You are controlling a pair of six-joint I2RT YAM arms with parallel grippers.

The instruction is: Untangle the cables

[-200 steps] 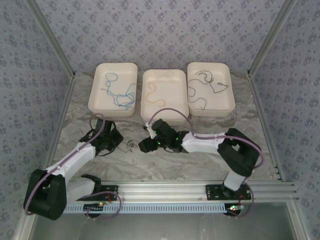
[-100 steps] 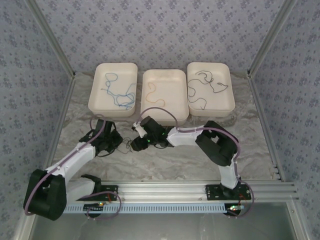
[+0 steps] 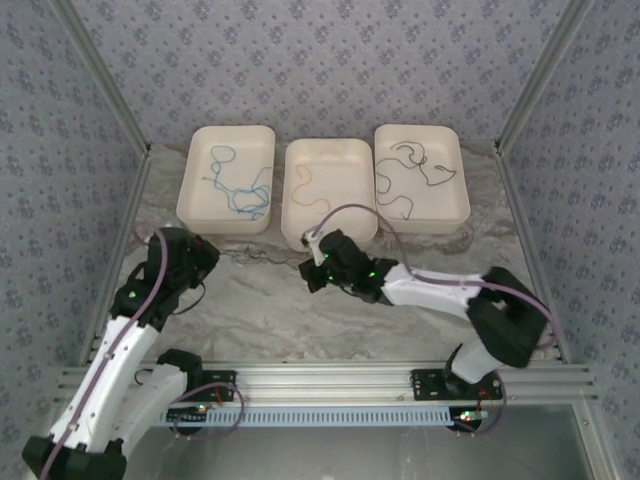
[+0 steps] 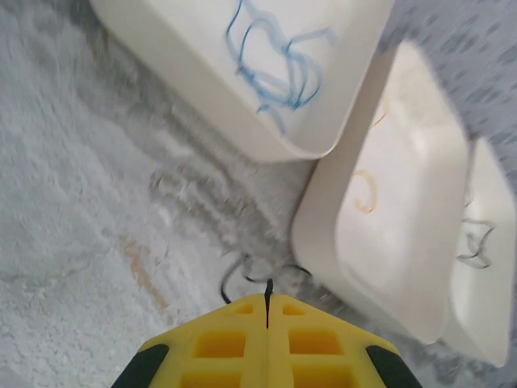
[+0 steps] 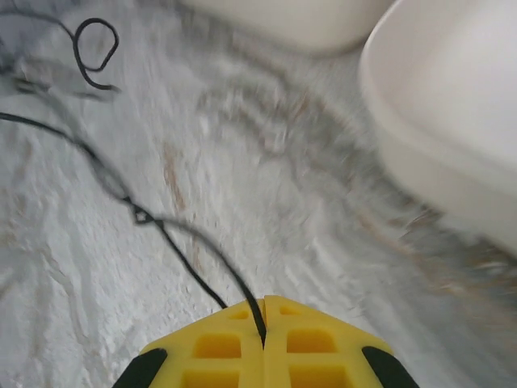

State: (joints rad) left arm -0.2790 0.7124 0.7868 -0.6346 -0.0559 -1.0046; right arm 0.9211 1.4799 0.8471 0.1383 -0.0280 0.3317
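Both pairs of yellow jaws are clenching on one thin black cable point(image 5: 174, 234). The left jaws are pinching it where it is curling just ahead of them, and the right jaws are gripping it as it is trailing, knotted partway, across the marbled grey-white worktop point(image 3: 260, 310). Between the two arms it is running low over the worktop, just in front of three white rectangular trays sitting side by side. The left tray point(image 3: 190, 185) is holding a tangled blue cable point(image 3: 240, 195), the middle tray point(image 3: 345, 185) is holding a yellow-tan cable point(image 3: 303, 190), and the right tray point(image 3: 455, 190) is holding more black cables point(image 3: 405, 155).
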